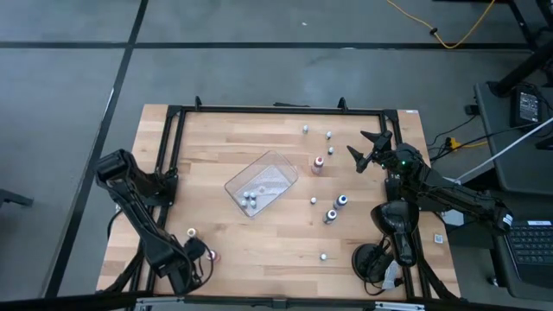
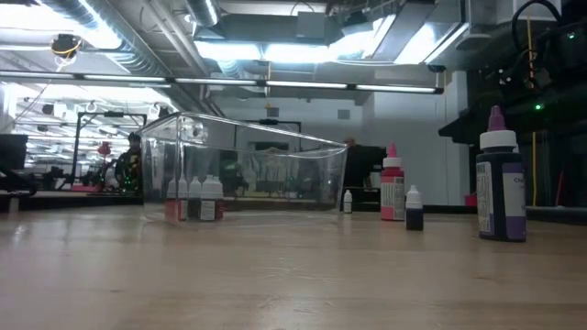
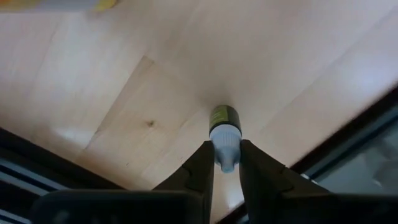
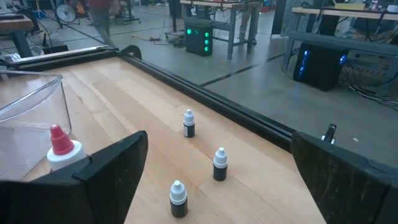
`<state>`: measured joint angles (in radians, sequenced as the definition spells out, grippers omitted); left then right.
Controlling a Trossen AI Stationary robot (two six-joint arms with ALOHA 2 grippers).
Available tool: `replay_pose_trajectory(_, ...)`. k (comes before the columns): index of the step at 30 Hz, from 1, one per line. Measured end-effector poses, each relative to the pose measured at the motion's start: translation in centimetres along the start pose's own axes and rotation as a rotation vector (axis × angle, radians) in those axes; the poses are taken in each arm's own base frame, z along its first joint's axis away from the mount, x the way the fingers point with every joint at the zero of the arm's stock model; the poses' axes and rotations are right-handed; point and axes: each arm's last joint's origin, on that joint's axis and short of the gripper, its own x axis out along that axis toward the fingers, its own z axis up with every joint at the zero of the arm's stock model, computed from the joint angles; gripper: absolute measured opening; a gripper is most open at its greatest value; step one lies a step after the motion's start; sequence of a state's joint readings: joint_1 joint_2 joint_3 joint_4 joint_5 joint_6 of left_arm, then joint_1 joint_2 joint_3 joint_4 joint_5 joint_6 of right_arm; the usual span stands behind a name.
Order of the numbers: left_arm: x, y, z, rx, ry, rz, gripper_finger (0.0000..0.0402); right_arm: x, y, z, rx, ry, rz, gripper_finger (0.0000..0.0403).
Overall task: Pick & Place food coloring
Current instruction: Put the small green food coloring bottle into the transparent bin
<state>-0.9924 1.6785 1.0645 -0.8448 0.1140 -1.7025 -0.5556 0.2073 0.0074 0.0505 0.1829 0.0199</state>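
Near the table's front left corner my left gripper (image 1: pixel 202 253) (image 3: pixel 226 155) points down, shut on a tiny food coloring bottle (image 3: pixel 224 118) with a dark green body and a white cap. A larger bottle (image 1: pixel 191 232) stands just beyond it. More food coloring bottles stand scattered over the right half, among them a red one (image 1: pixel 318 164) and a blue one (image 1: pixel 342 201). Several sit in the clear tray (image 1: pixel 275 164) at mid-table. My right gripper (image 1: pixel 371 149) hovers open at the far right, touching nothing. My left gripper pinches the bottle's white cap (image 3: pixel 224 138) between its two fingers, just below the nozzle tip. The fingers come from above, pointing down. The bottle is upright, and its dark body hangs above the wooden tabletop.
A black metal frame (image 1: pixel 259 110) rims the table. In the low view a tall purple bottle (image 2: pixel 501 188) and a red-capped one (image 2: pixel 393 188) stand right of the tray (image 2: pixel 248 174). Three small bottles (image 4: pixel 219 165) stand ahead of my right gripper. Bare wood lies along the front middle.
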Motion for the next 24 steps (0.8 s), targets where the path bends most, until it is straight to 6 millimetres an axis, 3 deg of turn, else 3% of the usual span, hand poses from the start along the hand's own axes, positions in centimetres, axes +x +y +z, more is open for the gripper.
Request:
replay_pose_trajectory(10,-4.1,1.3,-0.2,0.012,-0.016,-0.125,0.0056,0.0,0.0,0.0,0.000,0.000,0.000,0.0394)
replay_pose_trajectory(24,-13.5,4.1,0.3,0.075,-0.037,-0.047,0.0056,0.0,0.0,0.0,-0.001,0.000,0.000,0.0394)
